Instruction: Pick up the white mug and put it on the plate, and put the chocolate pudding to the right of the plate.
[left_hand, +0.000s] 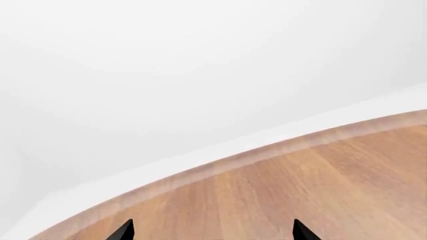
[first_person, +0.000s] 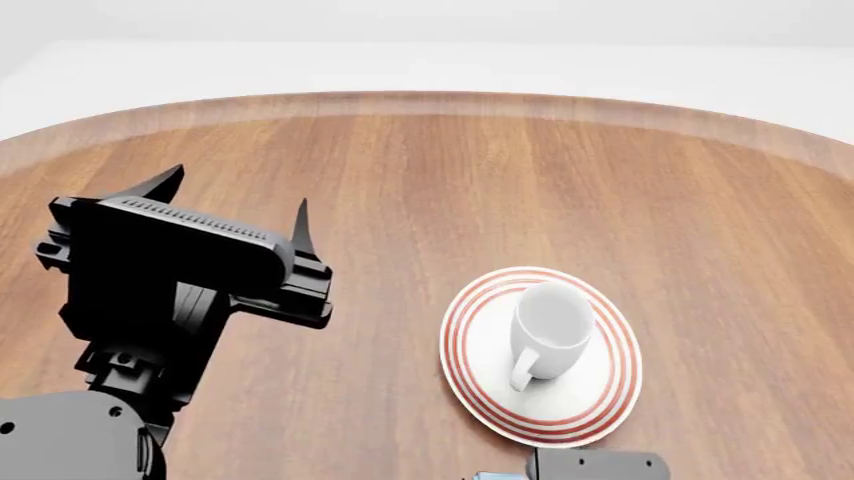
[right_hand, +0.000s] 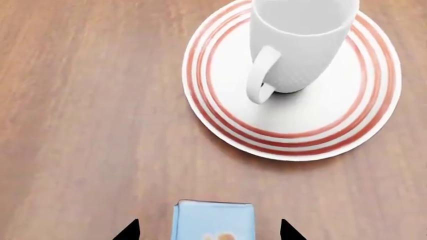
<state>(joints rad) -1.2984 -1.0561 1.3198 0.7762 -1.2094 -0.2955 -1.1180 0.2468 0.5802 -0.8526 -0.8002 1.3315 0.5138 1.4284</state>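
The white mug (first_person: 551, 324) stands upright on the plate (first_person: 470, 385), right of centre on the wooden table (first_person: 441, 170). The pudding box (right_hand: 212, 220), probably light, stiff and best pinched across its narrow sides, sits between the right gripper's (right_hand: 209, 231) parted fingertips, cut off at the near edge; contact cannot be judged. The left gripper (first_person: 234, 205) hovers open, empty, far left.

Head view high over the table (first_person: 441, 170); right wrist view close above the shared plate (right_hand: 227, 65), left wrist view toward the table's rim.
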